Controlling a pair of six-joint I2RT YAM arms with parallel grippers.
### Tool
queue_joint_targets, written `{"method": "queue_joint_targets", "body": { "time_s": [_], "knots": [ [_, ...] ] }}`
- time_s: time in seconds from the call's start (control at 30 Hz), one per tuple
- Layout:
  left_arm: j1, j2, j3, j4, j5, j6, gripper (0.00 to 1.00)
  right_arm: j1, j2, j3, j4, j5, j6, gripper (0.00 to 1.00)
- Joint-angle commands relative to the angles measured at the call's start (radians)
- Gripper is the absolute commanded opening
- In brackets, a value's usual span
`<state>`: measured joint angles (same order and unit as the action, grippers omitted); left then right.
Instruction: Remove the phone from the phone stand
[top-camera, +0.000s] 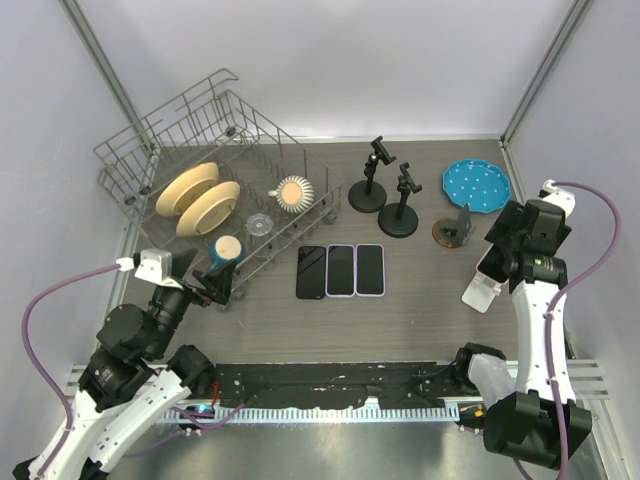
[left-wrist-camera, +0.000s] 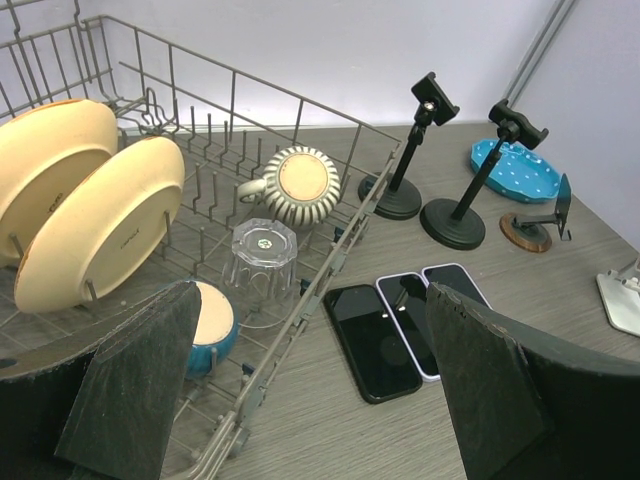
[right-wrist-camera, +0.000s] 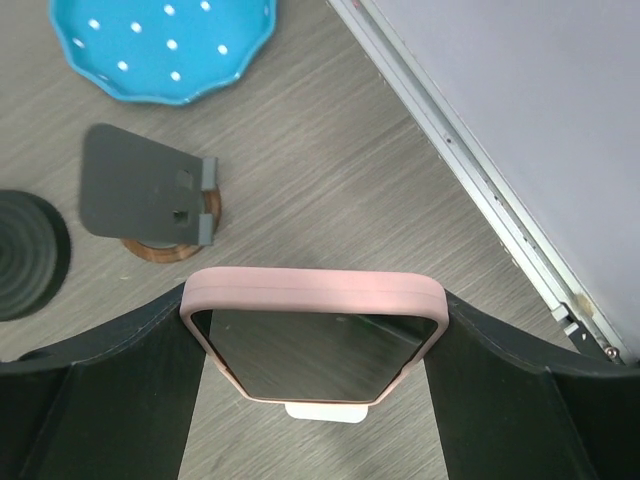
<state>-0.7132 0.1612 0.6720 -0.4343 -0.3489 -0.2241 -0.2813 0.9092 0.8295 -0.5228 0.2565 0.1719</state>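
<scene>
A phone in a pink case (right-wrist-camera: 315, 330) sits between the two fingers of my right gripper (right-wrist-camera: 315, 345), which is shut on its side edges. A white phone stand (right-wrist-camera: 322, 408) shows just below the phone's lower edge; I cannot tell whether they touch. In the top view the pink phone (top-camera: 491, 262) is at the right of the table, directly above the white stand (top-camera: 481, 296), with my right gripper (top-camera: 505, 252) on it. My left gripper (top-camera: 214, 287) is open and empty beside the dish rack's front corner; in its wrist view the left gripper (left-wrist-camera: 310, 400) is wide open.
Three phones (top-camera: 341, 270) lie flat side by side mid-table. Two black clamp stands (top-camera: 385, 190) and a wooden-base stand (top-camera: 455, 229) stand behind them, with a blue dotted plate (top-camera: 477, 184) at back right. A wire dish rack (top-camera: 215, 190) holds plates, a mug and cups at left.
</scene>
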Motion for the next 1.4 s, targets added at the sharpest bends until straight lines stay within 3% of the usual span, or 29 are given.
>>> {"method": "queue_joint_targets", "body": {
  "time_s": [0.0, 0.33, 0.53, 0.87, 1.1, 1.37],
  "knots": [
    [0.001, 0.031, -0.005, 0.054, -0.001, 0.019, 0.99, 0.024, -0.056, 0.132, 0.006, -0.06, 0.032, 0.24],
    [0.032, 0.055, -0.011, 0.063, 0.007, 0.023, 0.99, 0.154, 0.011, 0.273, -0.109, -0.208, 0.048, 0.19],
    [0.06, 0.072, -0.014, 0.063, 0.019, 0.025, 0.99, 0.474, 0.117, 0.309, -0.155, -0.042, 0.07, 0.19],
    [0.069, 0.069, -0.025, 0.069, 0.008, 0.037, 0.99, 0.755, 0.328, 0.234, 0.007, 0.142, 0.13, 0.19],
    [0.069, 0.089, -0.032, 0.077, 0.021, 0.04, 0.99, 0.781, 0.414, 0.114, 0.156, 0.185, 0.153, 0.19],
    [0.069, 0.118, -0.032, 0.081, 0.048, 0.042, 0.98, 0.781, 0.516, 0.083, 0.164, 0.228, 0.162, 0.18]
  ]
}}
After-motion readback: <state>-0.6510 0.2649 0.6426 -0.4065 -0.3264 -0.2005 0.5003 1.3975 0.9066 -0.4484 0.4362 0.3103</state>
